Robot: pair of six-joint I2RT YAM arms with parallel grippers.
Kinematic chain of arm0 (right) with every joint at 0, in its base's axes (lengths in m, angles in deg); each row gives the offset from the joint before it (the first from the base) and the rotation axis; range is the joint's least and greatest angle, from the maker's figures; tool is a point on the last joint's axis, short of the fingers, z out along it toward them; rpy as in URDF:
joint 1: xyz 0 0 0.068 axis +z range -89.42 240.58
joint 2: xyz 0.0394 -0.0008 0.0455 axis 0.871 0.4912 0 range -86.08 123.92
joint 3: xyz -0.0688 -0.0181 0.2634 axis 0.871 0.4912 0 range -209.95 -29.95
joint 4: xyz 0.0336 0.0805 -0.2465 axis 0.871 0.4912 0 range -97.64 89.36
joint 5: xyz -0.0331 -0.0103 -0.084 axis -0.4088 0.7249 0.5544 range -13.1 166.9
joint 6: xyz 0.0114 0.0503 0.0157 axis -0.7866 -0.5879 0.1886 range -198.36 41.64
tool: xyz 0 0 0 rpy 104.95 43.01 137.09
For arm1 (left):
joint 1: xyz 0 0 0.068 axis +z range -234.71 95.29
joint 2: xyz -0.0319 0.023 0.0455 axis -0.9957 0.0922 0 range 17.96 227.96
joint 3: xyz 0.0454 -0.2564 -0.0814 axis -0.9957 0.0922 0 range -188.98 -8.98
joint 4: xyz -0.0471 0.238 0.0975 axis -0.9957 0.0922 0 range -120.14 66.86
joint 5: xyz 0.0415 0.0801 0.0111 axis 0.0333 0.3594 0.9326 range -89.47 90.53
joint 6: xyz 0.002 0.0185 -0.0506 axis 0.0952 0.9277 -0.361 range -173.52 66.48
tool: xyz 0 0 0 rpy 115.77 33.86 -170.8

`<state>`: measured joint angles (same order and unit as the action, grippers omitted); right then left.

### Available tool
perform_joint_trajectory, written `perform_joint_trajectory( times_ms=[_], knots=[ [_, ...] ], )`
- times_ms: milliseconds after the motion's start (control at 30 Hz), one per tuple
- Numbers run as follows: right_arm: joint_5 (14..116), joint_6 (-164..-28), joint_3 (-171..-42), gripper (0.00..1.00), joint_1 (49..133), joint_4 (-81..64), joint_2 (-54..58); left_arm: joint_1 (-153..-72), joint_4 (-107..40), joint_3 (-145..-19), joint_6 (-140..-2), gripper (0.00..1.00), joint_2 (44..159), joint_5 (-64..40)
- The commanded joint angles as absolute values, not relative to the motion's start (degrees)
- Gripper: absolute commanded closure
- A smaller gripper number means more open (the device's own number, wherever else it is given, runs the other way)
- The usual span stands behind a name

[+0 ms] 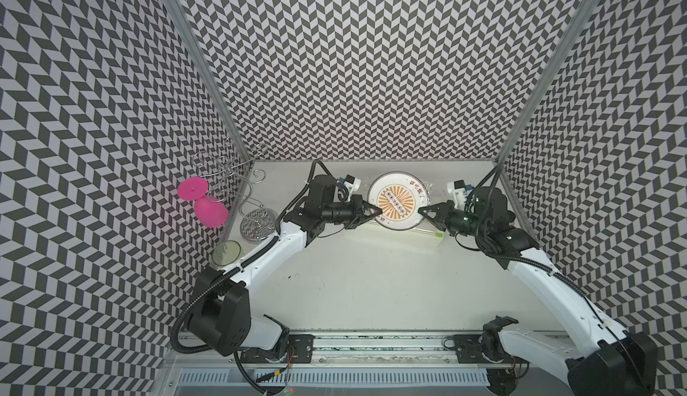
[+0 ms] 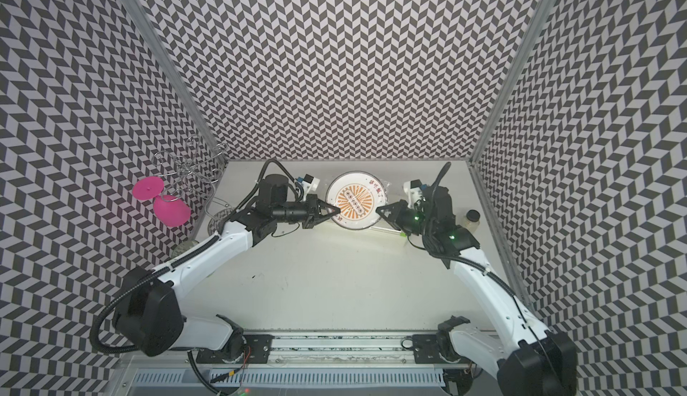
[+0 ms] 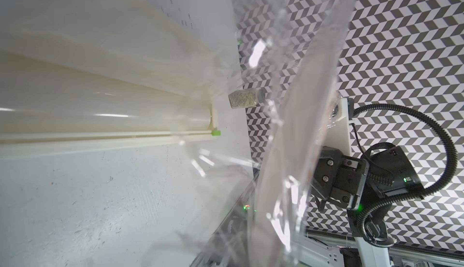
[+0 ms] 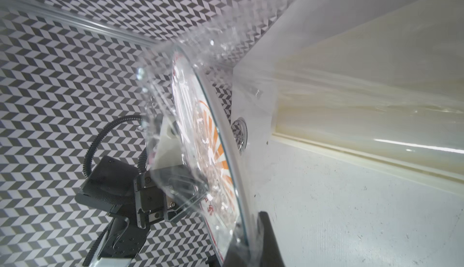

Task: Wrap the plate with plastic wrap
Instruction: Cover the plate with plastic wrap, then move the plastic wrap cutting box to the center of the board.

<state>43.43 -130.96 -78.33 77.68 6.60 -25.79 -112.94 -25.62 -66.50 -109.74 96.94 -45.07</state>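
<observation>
Two end effectors on the job, one at each side of the plate (image 1: 397, 200). Left end effector (image 1: 377, 212): jaws pressed together, tip on the plate's left rim, pointing right. Right end effector (image 1: 422, 211): jaws likewise together, tip on the right rim, pointing left. Cannot tell whether pinching film alone or rim plus film. Plate at far centre of the counter (image 1: 353, 282), directly between the two tips, seemingly raised off the surface, going by its underside showing in the left wrist view. Plastic wrap (image 4: 198, 52) lying crinkly over the printed face, bunched past the far-right rim, apparently joined as a sheet to the roll in the dispenser box (image 1: 427, 231). Box just near of the plate, long axis left to right, green tab at its right end. Key relation: plate equally close to both arms, grip line running left to right, parallel to the box. Probably mid-wrap: face covered, sheet not yet cut free. Next move likely the right jaws letting go, the left alone moving the plate toward the near side. Risks: film slipping from a tip, plate tilting. Small jar (image 2: 472, 219) far right and wire stand (image 1: 258, 225) far left, both well apart.
</observation>
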Motion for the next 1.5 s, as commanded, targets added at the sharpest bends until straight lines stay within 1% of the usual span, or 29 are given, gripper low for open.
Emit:
perform_joint_trajectory(
  times_ms=[0,33,67,100,133,167,200,233,300,400,467,533,633,700,867,1000,1133,1200,1467],
  knots=[
    [45.3,-133.6,-72.8,1.00,77.2,4.6,-31.2,-114.0,-26.6,-60.3,-106.1,1.00,91.5,-45.3],
    [45.2,-134.1,-71.3,1.00,77.6,4.6,-32.2,-114.7,-27.4,-58.1,-106.6,1.00,90.4,-45.1],
    [44.9,-134.4,-69.6,0.98,78.0,4.6,-33.4,-115.6,-28.3,-55.6,-107.2,1.00,89.2,-44.7],
    [44.4,-134.4,-67.9,0.90,78.1,4.6,-34.3,-116.7,-29.1,-53.4,-107.6,1.00,88.2,-44.0],
    [44.1,-134.2,-66.6,0.80,78.1,4.7,-34.8,-117.6,-29.6,-51.5,-107.9,1.00,87.4,-43.4],
    [44.2,-133.7,-65.7,0.66,78.0,5.4,-35.5,-118.6,-30.1,-49.3,-108.0,1.00,86.5,-42.7],
    [45.1,-132.8,-65.3,0.55,77.9,6.5,-36.1,-119.6,-30.9,-47.1,-108.6,1.00,85.6,-42.1],
    [46.2,-132.0,-65.4,0.47,77.9,7.7,-36.4,-120.4,-31.8,-45.2,-109.2,1.00,84.8,-41.8],
    [50.4,-130.2,-66.0,0.33,77.5,11.2,-37.3,-122.0,-33.7,-40.9,-110.8,1.00,82.8,-40.9],
    [53.7,-125.3,-67.9,0.18,75.1,16.9,-35.2,-123.4,-35.6,-35.2,-112.7,1.00,80.5,-40.2],
    [54.6,-122.7,-68.6,0.16,74.2,17.6,-32.3,-123.9,-37.4,-31.7,-113.9,1.00,79.6,-39.9],
    [53.4,-121.4,-68.4,0.16,74.0,15.4,-29.1,-124.6,-39.1,-29.3,-114.6,1.00,79.7,-40.0],
    [49.1,-121.6,-69.6,0.15,74.6,11.8,-22.6,-125.1,-41.4,-27.3,-114.4,1.00,81.8,-40.5],
    [49.4,-123.1,-70.4,0.15,76.5,8.6,-18.9,-125.4,-43.6,-26.2,-114.4,1.00,84.2,-41.2],
    [52.0,-127.0,-69.8,0.15,78.6,3.0,-14.1,-126.3,-46.4,-24.3,-114.7,1.00,87.6,-41.4],
    [51.9,-128.6,-68.5,0.11,78.6,-3.3,-10.9,-126.3,-48.8,-22.3,-115.7,1.00,89.0,-40.8],
    [48.7,-134.9,-63.5,0.08,78.7,-19.8,-8.1,-126.2,-51.1,-23.3,-114.7,1.00,93.9,-40.8],
    [49.2,-136.8,-63.1,0.08,78.6,-24.9,-6.6,-126.2,-52.5,-23.8,-114.5,1.00,96.4,-41.1],
    [52.7,-139.3,-66.3,0.08,77.9,-30.4,-0.7,-124.3,-53.3,-24.1,-112.3,1.00,100.6,-40.8]
  ],
)
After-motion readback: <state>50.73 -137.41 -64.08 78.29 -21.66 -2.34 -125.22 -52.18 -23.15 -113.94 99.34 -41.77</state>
